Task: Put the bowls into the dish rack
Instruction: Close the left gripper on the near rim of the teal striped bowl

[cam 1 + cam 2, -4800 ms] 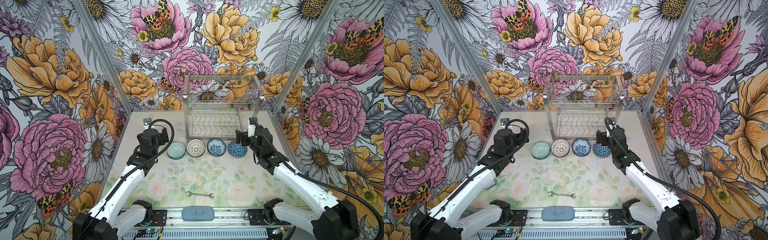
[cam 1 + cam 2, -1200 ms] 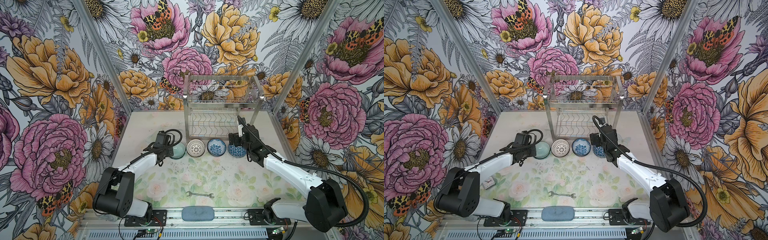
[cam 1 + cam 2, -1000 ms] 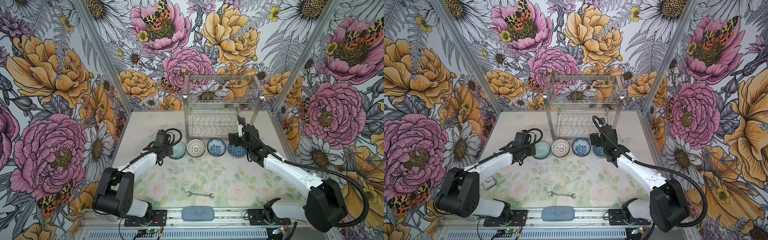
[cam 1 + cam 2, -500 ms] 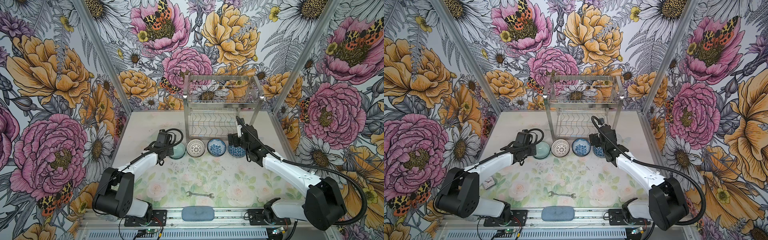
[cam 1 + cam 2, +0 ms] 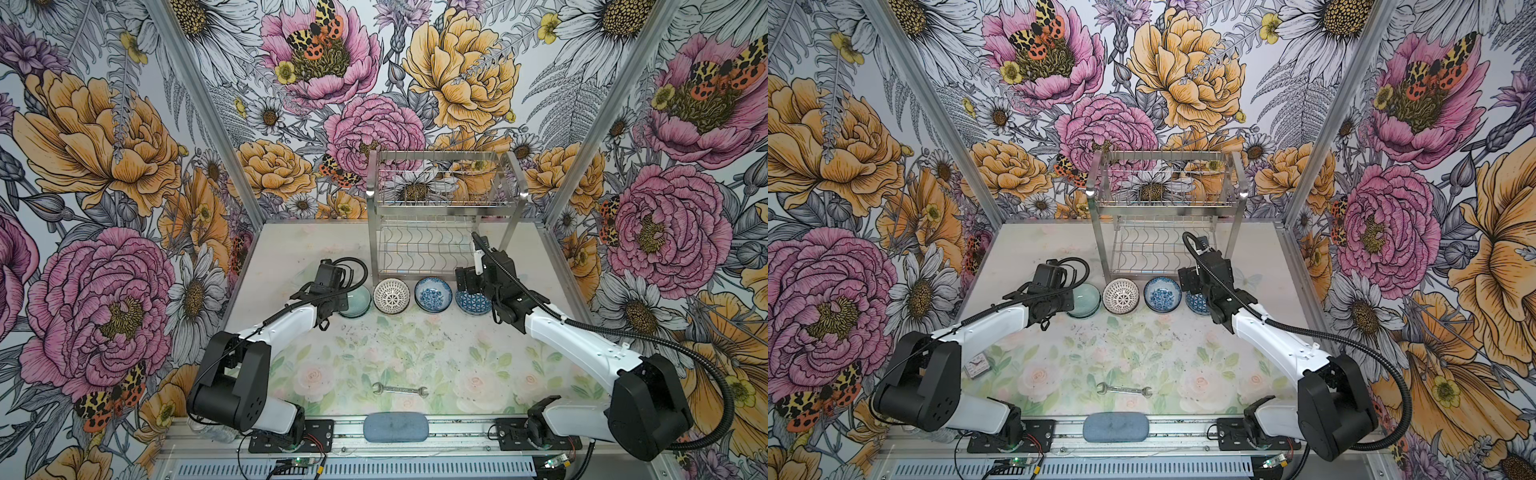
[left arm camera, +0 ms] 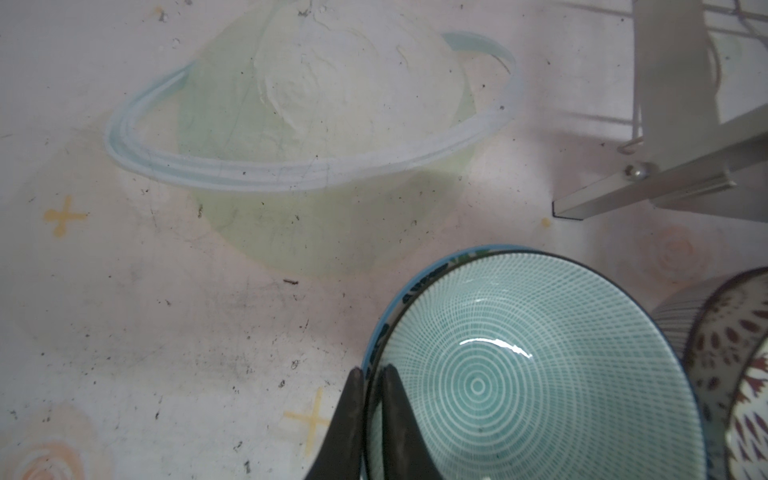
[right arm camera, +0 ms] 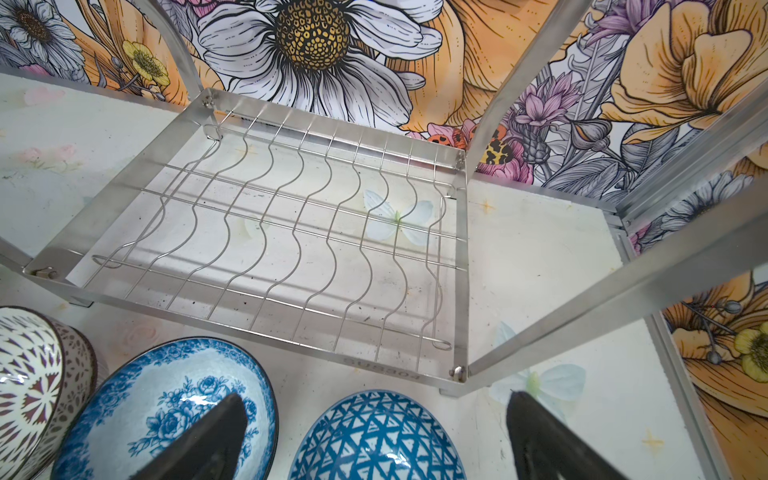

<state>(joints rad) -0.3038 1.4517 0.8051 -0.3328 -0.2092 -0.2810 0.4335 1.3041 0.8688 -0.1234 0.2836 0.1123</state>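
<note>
Jaws of the left gripper (image 6: 371, 372) pinch the mint-green bowl (image 6: 519, 374) by its rim, dish rack (image 7: 249, 322) close behind; right gripper (image 7: 373, 397) spread astride the triangle-patterned bowl (image 7: 374, 436).

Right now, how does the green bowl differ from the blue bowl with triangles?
The green bowl has fine pale rings inside; the triangle bowl has a dark blue net of triangles. The left gripper is shut on the green bowl's rim; the right gripper stands open over the triangle bowl. Both sit upright on the table before the rack, at opposite ends of the row.
</note>
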